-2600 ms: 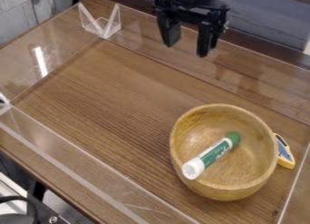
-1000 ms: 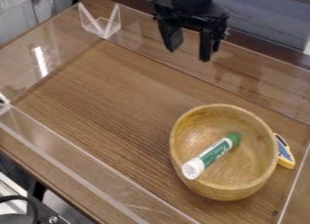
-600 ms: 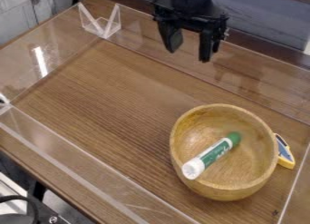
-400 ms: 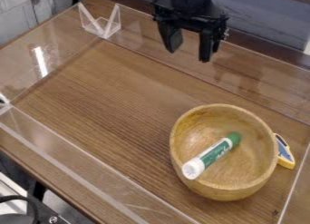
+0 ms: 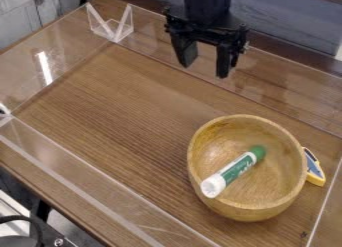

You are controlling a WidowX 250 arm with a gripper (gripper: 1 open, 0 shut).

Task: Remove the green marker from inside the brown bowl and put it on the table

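A green marker (image 5: 235, 169) with white lettering and a white end lies slanted inside the brown bowl (image 5: 210, 145), white end toward the front. The bowl stands on the dark wood table (image 5: 120, 101) at the lower right. My black gripper (image 5: 205, 56) hangs over the table's far side, well above and behind the bowl. It points down with its fingers spread open and nothing between them.
Clear acrylic walls (image 5: 80, 181) edge the tabletop. A small yellow-and-blue object (image 5: 313, 167) lies just right of the bowl. A clear folded stand (image 5: 110, 21) sits at the back left.
The gripper has shifted slightly lower and to the left compared with the earlier frames. The marker and bowl have not moved.
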